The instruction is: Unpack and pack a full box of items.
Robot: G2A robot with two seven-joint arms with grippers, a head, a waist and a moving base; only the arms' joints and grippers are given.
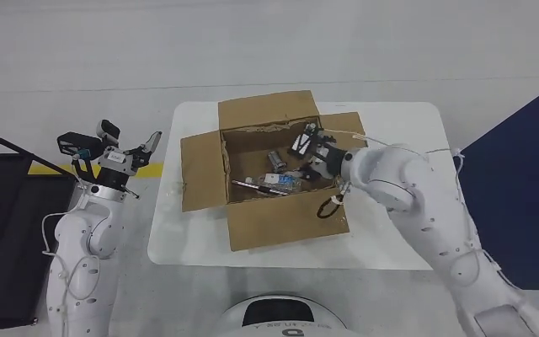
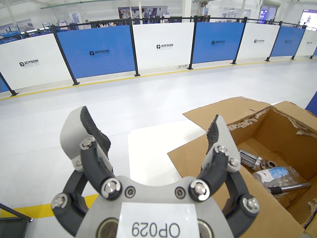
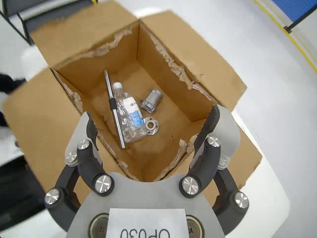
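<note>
An open cardboard box (image 1: 202, 173) stands on the white table (image 1: 379, 244) with its flaps spread outward. On its floor lie a metal rod (image 3: 114, 107), a clear plastic bottle (image 3: 128, 115), a grey cylindrical metal part (image 3: 151, 100) and a flange ring (image 3: 151, 125). My right gripper (image 3: 151, 112) hangs open and empty above the box's right half. My left gripper (image 2: 150, 115) is open and empty, off the table's left side (image 1: 131, 131), level with the box's far edge. From there the box (image 2: 284, 134), bottle (image 2: 270, 174) and rod (image 2: 289, 188) show beside it.
A black rack (image 1: 17, 194) stands on the floor left of the left arm. A blue panel (image 1: 505, 160) is at the right. Bare table surface lies right of and in front of the box. A blue and white fence (image 2: 161, 48) borders the floor beyond.
</note>
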